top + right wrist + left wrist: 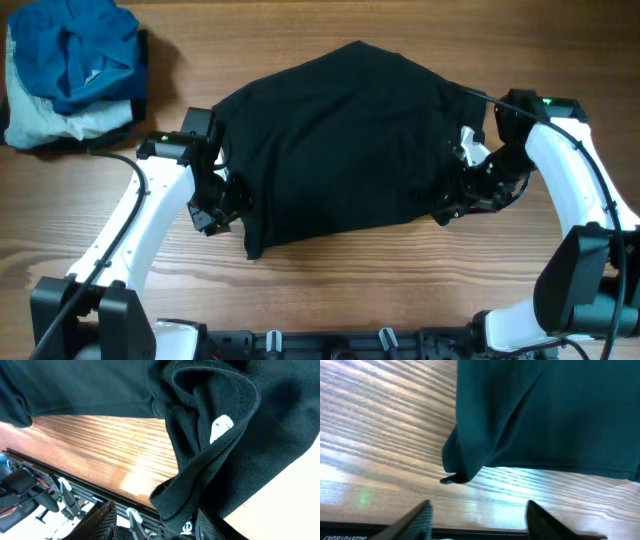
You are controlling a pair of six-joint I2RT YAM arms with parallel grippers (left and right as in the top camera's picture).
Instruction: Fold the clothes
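Observation:
A black shirt [340,140] lies spread on the wooden table [330,290]. My left gripper [215,208] is open and empty at the shirt's front left corner. In the left wrist view the shirt [545,410] has a bunched corner [455,476] lying just ahead of the open jaws [477,520], apart from them. My right gripper [458,198] is at the shirt's right edge. In the right wrist view its jaws [155,512] are wide apart, and the shirt's collar [200,475], with a white label [221,427], hangs between them against the right finger.
A pile of blue and pale clothes [75,65] sits at the table's back left corner. A black rail with clips [330,345] runs along the table's front edge. Bare wood shows in front of the shirt.

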